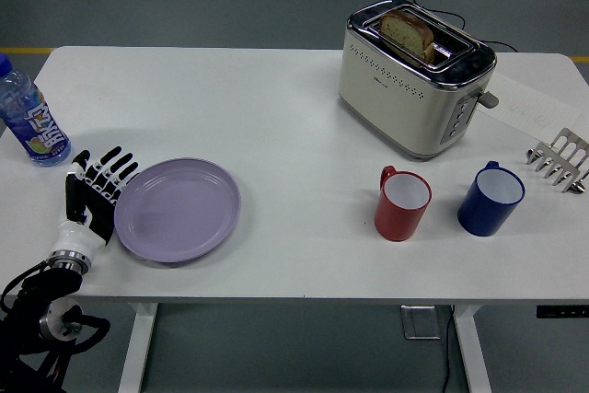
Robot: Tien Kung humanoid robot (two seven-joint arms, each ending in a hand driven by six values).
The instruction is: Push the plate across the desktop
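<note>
I had the left hand [94, 192] flat with fingers spread, holding nothing, its edge pressed against the round lilac plastic plate [178, 210] from nine o'clock. The plate lay near the white bench's [276, 135] near-left edge. A blue-capped water bottle [30, 114] stood at eleven o'clock of the hand, and a red mug [402, 202] stood well off at three o'clock.
</note>
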